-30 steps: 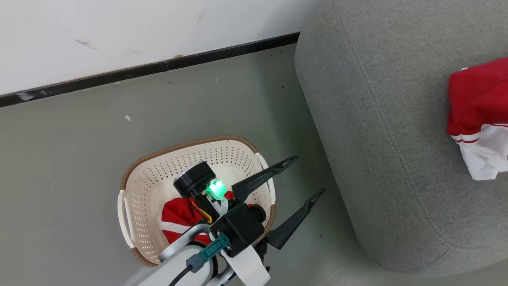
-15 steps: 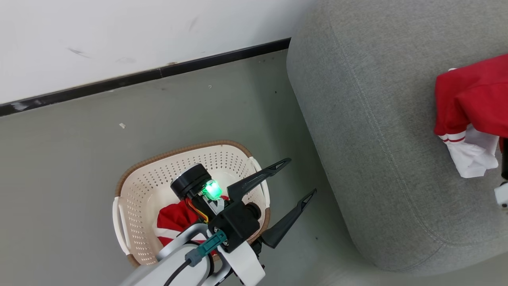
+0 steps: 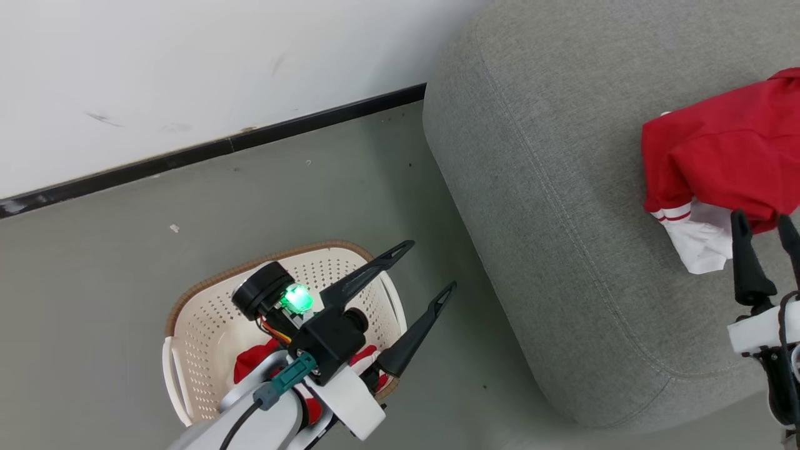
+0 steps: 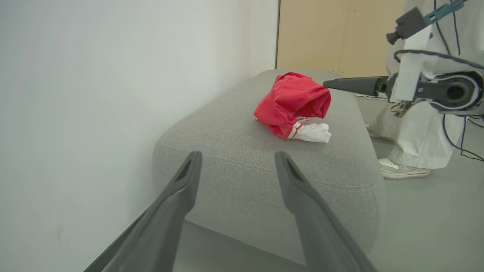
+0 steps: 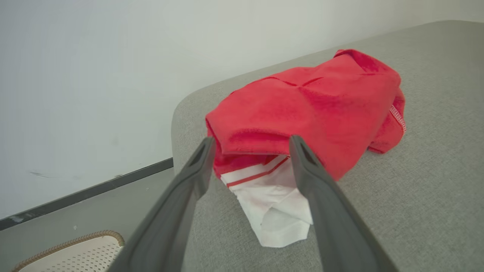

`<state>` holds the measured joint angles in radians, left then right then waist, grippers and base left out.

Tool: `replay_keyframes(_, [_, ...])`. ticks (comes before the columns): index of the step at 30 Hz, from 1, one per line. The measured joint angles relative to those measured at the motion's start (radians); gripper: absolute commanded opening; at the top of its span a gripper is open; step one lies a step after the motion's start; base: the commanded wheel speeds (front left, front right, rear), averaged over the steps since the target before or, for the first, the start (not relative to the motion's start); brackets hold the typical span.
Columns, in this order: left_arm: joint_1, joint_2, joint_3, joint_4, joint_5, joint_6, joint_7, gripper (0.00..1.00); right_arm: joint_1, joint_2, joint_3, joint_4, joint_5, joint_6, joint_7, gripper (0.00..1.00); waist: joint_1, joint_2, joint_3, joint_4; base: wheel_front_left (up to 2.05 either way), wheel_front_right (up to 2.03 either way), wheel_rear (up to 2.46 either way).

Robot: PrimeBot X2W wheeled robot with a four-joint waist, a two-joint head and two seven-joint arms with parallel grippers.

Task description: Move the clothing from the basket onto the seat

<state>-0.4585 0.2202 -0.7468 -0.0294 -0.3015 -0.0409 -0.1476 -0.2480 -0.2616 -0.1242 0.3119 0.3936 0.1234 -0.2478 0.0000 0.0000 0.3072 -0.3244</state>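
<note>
One piece of red and white clothing (image 3: 719, 156) lies crumpled on the grey seat (image 3: 562, 187). My right gripper (image 3: 761, 219) is open, its tips at the garment's near edge (image 5: 314, 102) with the white cuff showing between the fingers (image 5: 252, 140). More red clothing (image 3: 250, 369) lies in the cream basket (image 3: 206, 281) on the floor, largely hidden under my left arm. My left gripper (image 3: 428, 265) hangs open and empty over the basket's right side. It points at the seat (image 4: 227, 128) and the garment (image 4: 291, 102) in the left wrist view (image 4: 238, 155).
A white wall with a black skirting strip (image 3: 219, 147) runs behind the basket and seat. Grey floor (image 3: 94, 262) lies between them. A person's white trouser leg and shoe (image 4: 404, 172) stand to the right of the seat in the left wrist view. The basket rim (image 5: 75, 241) shows low in the right wrist view.
The head view has swung to the right, shifting everything left. My right gripper has come into view at the lower right, open at the garment on the seat. The left gripper stays open.
</note>
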Motion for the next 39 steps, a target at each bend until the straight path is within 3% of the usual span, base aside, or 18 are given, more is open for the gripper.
replay_keyframes(9, [0.055, 0.011, 0.066, 0.032, -0.023, 0.051, -0.044, 1.00, 0.040, 0.006, 0.053, -0.144, -0.053, 0.000, 0.000, 1.00, 0.0000, 0.0000, -0.056, -0.010, 0.00, 0.00, 0.00])
replay_keyframes(19, [0.149, 0.038, 0.180, 0.078, -0.050, 0.147, -0.076, 1.00, 0.033, 0.022, 0.142, -0.185, -0.163, 0.000, 0.000, 1.00, 0.0000, 0.0000, -0.114, 0.037, 0.00, 0.00, 0.00])
replay_keyframes(29, [0.282, 0.044, 0.315, 0.110, -0.098, 0.252, -0.096, 1.00, 0.019, 0.095, 0.172, -0.206, -0.269, 0.000, 0.000, 1.00, 0.0000, 0.0000, -0.170, 0.113, 0.00, 0.00, 0.00])
replay_keyframes(39, [0.382, 0.051, 0.392, 0.133, -0.124, 0.304, -0.102, 1.00, 0.100, 0.179, 0.142, -0.222, -0.330, 0.000, 0.000, 1.00, 0.0000, 0.0000, -0.223, 0.192, 0.00, 0.00, 0.00])
